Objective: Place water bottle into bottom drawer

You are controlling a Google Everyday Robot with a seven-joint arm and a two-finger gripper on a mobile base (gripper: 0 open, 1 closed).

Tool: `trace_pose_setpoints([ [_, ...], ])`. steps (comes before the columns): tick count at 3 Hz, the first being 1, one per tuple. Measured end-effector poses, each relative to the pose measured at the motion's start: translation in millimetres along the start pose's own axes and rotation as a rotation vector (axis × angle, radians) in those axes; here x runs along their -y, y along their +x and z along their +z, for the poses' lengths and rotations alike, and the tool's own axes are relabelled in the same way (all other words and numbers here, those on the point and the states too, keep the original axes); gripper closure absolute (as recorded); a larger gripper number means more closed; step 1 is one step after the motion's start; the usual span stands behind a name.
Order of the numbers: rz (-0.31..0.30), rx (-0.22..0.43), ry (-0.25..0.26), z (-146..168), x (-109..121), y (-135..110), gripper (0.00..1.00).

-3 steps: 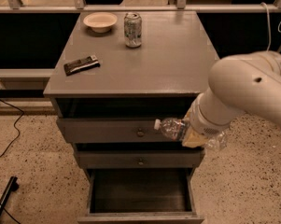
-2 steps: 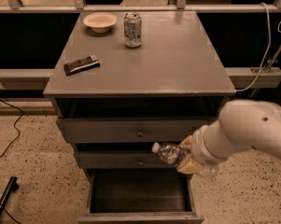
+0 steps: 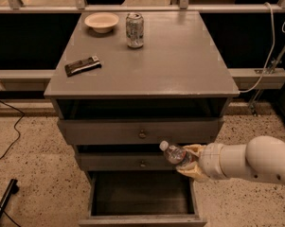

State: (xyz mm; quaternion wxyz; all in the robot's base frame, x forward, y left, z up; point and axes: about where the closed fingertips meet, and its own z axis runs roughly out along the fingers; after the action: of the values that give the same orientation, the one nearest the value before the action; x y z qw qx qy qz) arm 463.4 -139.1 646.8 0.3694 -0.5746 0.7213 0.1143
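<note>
Listing left to right, cabinet top (image 3: 180,74) first.

- Dark snack bar (image 3: 83,65): lies flat near the left edge of the top.
- Bowl (image 3: 102,21): back left corner, upright.
- Soda can (image 3: 134,30): just right of the bowl, near the back edge; not part of the task.
- Two upper drawers (image 3: 109,132): both closed, each with a knob at centre.
- Bottom drawer (image 3: 142,220): pulled open, dark box facing up.
- Water bottle (image 3: 173,152): held off the surfaces in front of the right end of the middle drawer, above the right rear of the open box; tilted, cap up and to the left.
- Gripper (image 3: 185,161): at the same spot, tan fingers (image 3: 195,150) clamped on the bottle's body, arm (image 3: 255,162) coming in from the right edge.

Risks, as judged:
- The bottle sits close to the box's right wall, so a drop from here could catch that rim and roll to the floor.
- The cap could strike the middle drawer front if lowered without drawing back.

Obscured:
- The bottle's lower half is inside the grip.
- The drawer front is cut by the bottom edge.
- The arm is cut off at the right.
</note>
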Motion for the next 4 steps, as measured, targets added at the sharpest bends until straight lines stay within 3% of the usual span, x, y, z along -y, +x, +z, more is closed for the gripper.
trace_pose_setpoints([
  [1,-0.013,0.005,0.007,-0.7,-0.2,4.4,1.00],
  [2,0.018,0.072,-0.012,3.0,5.8,10.2,1.00],
  [3,0.040,0.250,-0.027,4.2,16.8,5.0,1.00],
  [4,-0.011,0.492,-0.054,4.9,21.4,3.1,1.00],
])
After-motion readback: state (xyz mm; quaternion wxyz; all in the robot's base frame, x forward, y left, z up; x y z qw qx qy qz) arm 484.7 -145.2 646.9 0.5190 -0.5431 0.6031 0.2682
